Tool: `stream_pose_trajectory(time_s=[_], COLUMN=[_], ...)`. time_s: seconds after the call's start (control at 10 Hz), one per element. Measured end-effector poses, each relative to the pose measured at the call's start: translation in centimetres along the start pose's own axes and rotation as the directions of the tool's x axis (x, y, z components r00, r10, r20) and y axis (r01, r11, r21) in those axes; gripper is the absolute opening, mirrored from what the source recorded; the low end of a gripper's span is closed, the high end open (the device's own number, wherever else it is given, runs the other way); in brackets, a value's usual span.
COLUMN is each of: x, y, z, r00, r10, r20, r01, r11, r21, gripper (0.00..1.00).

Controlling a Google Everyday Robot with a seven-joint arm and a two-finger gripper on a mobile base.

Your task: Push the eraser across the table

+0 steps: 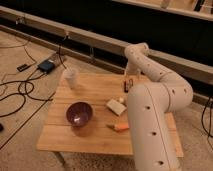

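Camera view: The gripper (128, 81) is in the air at the far edge of the table (65, 136), right of centre. I read its jaws as standing apart and holding nothing. The eraser (129, 89) shows as a small dark block on the table, below the fingertips. I cannot tell whether they are touching it or standing clear of it.

On the near side of the eraser lies a pale cream block (116, 106), with an orange carrot-shaped item (119, 127) beyond that. A purple bowl (79, 113) sits to the left, and a white cup (71, 77) stands at the far-left corner.

Hazards, as I judge them:
- The eraser is close to the far edge, so a push in the wrong direction could send it off the table.
- A push toward the near side could carry it into the cream block.
- Tips set too high would ride over the flat block, while tips set too low would scrape the planks.
- The robot arm (150, 115) hides the table's right side, so clearance there is unconfirmed.
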Motion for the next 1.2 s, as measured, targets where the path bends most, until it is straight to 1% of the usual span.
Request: stream_pose_trajectory(time_s=[0.3, 0.4, 0.5, 0.6, 0.7, 0.8, 1.2], x=[0.0, -0.1, -0.3, -0.5, -0.6, -1.0, -1.9], y=[0.0, -0.4, -1.8, -2.3, -2.6, -3.1, -4.7], z=[0.1, 0.4, 1.4, 1.8, 2.1, 2.8, 3.6], r00=[1.000, 1.000, 1.000, 1.000, 1.000, 1.000, 0.999], r10=[-0.001, 0.002, 0.006, 0.004, 0.003, -0.012, -0.017], r20=[-0.001, 0.002, 0.008, 0.011, 0.013, 0.024, 0.038], r01=[0.001, -0.002, -0.006, -0.004, -0.003, 0.012, 0.017], r11=[1.000, 1.000, 1.000, 1.000, 1.000, 1.000, 1.000], r21=[0.002, 0.009, 0.023, 0.026, 0.022, 0.021, 0.001], gripper=[0.65, 0.65, 0.65, 0.65, 0.65, 0.65, 0.65])
